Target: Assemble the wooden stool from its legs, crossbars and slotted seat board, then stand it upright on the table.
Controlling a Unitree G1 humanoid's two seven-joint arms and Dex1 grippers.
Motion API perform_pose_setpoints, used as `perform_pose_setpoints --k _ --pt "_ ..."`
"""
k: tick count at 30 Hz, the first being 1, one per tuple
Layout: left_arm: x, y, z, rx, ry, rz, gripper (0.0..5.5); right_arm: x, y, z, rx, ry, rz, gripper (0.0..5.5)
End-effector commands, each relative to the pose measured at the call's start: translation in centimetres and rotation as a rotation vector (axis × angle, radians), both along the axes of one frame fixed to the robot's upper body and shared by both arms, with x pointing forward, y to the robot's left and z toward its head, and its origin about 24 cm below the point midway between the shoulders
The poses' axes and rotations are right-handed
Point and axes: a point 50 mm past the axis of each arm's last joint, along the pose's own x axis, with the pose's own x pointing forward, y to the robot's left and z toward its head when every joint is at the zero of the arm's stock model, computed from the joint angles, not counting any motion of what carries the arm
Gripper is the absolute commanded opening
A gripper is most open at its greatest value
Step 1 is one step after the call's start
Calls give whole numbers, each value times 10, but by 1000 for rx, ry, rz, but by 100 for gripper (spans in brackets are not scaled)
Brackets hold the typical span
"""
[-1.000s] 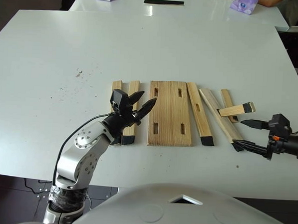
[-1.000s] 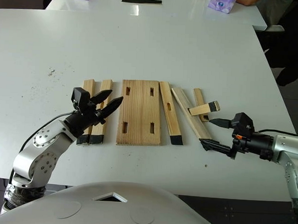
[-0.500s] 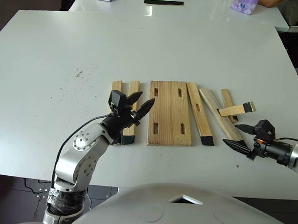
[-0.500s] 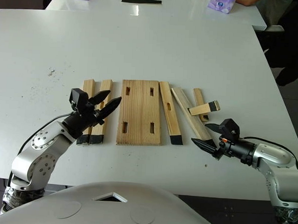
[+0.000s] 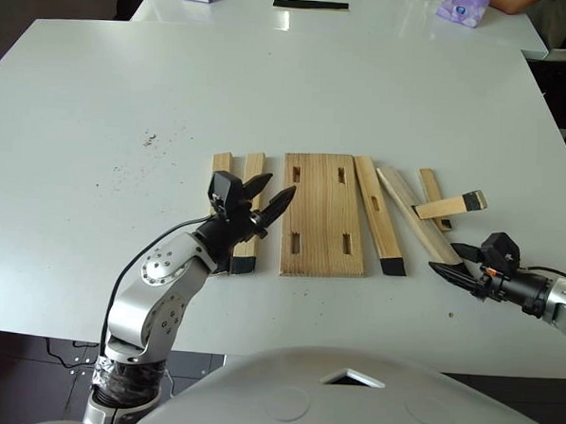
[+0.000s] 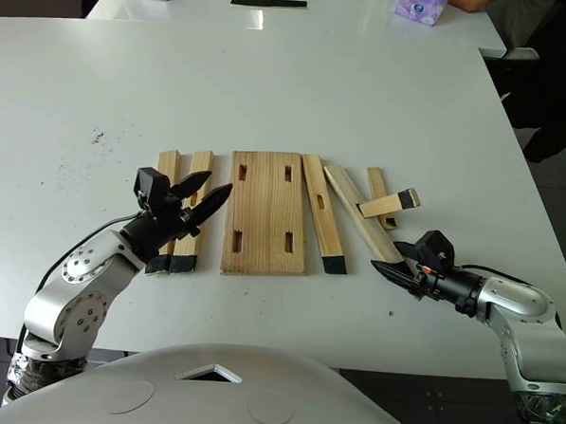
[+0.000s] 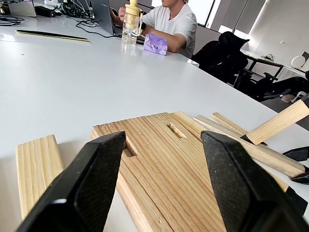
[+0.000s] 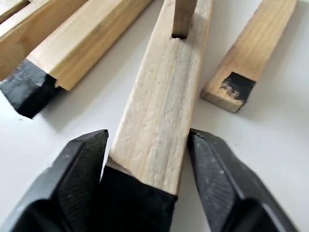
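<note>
Right end effector (image 8: pixel 145 162) sits open astride the slanted leg's (image 8: pixel 166 92) black-capped near end, leg angling away toward the seat board (image 5: pixel 324 212).

Head eyes: down over the whole table (image 5: pixel 100 88). My left wrist: low, facing two o'clock across the seat board (image 7: pixel 164 164). My right wrist: close on one leg (image 8: pixel 159 111).

One slotted seat board (image 6: pixel 267 214), flat on white table (image 6: pixel 270 88). Left of it: pair of black-tipped legs (image 6: pixel 194 207), left gripper (image 6: pixel 218 181) above them, fingers spread. Right of it: straight leg (image 6: pixel 322 212); slanted leg (image 6: pixel 354 211), right gripper (image 6: pixel 386 256) straddling its near end; tilted crossbar (image 6: pixel 388 203) stuck in its upper face
</note>
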Motion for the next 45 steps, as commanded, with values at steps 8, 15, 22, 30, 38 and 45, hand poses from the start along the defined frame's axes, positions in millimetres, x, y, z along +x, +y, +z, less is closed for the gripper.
perform_pose_setpoints --k 8,15,22,30,38,45 --pt "1 -1 -3 8 2 20 292 20 -6 -1 -19 -54 -115 205" --pt "3 2 -2 3 -2 36 292 33 2 29 140 -144 -40 205" --pt "-16 -5 68 -293 -168 -369 380 51 37 121 485 -216 346 205" --pt "-1 -8 101 -461 -176 -495 397 59 65 152 603 -160 600 205" --pt "2 -13 112 -556 -184 -538 397 61 81 161 713 -126 693 205" --pt "-10 -12 121 -593 -225 -627 397 62 87 155 679 -88 741 205"
